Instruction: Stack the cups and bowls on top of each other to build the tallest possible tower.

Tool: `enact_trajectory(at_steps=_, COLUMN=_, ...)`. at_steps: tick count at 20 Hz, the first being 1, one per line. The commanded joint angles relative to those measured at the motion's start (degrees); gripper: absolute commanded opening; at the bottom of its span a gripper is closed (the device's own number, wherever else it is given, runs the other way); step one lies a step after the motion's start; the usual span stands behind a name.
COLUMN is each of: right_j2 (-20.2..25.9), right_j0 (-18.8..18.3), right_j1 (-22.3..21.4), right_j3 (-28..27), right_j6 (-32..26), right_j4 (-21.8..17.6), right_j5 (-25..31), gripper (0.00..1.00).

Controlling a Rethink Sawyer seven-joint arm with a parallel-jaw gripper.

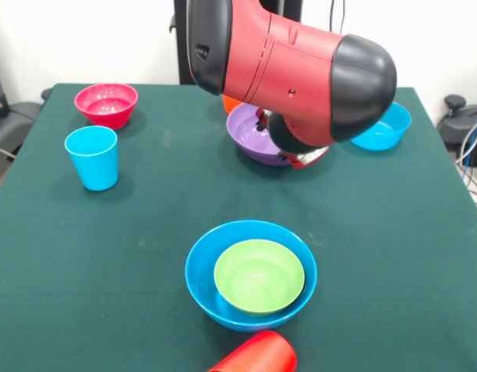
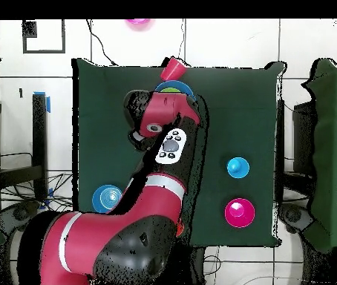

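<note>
From the front, the arm [image 1: 293, 74] covers the far right part of the purple bowl [image 1: 250, 132], so you cannot see what lies inside it there. An orange piece [image 1: 231, 103] shows only as a sliver behind the arm; you cannot tell its shape. The gripper itself is masked by the arm's wrist, and its state cannot be read in either view. The red cup [image 1: 258, 356] lies on its side and is cut off by the bottom edge. From overhead, the arm hides most of the blue bowl holding the green bowl [image 2: 173, 88].
</note>
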Motion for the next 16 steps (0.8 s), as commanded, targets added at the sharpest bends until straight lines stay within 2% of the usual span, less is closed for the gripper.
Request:
enact_trajectory(at_steps=1, right_j2=9.2, right_j0=-0.1, right_j1=2.2, right_j3=3.5, right_j6=-1.6, right_j4=-0.2, right_j5=-4.9, gripper=1.00)
enact_trajectory(at_steps=6, right_j2=9.7, right_j0=-0.4, right_j1=2.4, right_j3=3.9, right_j6=-2.2, right_j4=-1.0, right_j5=-6.3, gripper=1.00)
enact_trajectory(at_steps=16, right_j2=9.1, right_j0=0.3, right_j1=4.1, right_j3=3.1, right_j6=0.4, right_j4=-1.8, right_j5=-11.4, gripper=1.00)
